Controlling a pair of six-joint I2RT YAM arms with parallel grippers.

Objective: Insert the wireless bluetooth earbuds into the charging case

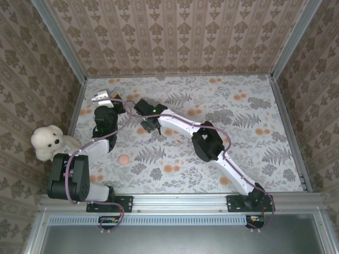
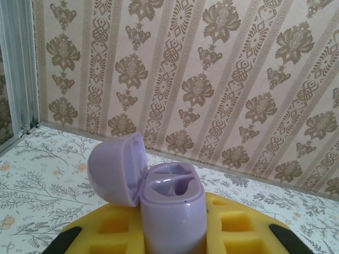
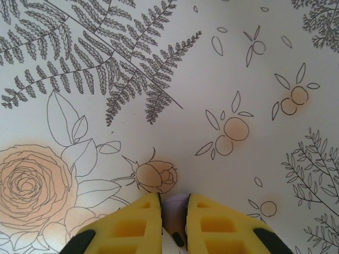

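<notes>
1. Charging case: lavender, upright, clamped between the yellow fingers of the left gripper. It is raised off the table at far left, near the wallpapered back wall.
2. Lid is hinged open to the left. The two moulded wells inside look glossy and empty.
3. The case's lower body is cut off by the bottom edge of the left wrist view, so its base cannot be seen.
4. Right gripper: yellow fingers drawn almost together, pinching a small pale lavender earbud.
5. The earbud is mostly hidden between the pads. A sliver and one dark spot show; its shape is hard to make out.
6. From above, the right gripper is low over the floral tablecloth, just right of the left gripper. The earbud is too small to see there.
7. Small pink round object lies on the cloth nearer the arm bases; identity unclear.
8. White plush toy sits at the left edge.
</notes>
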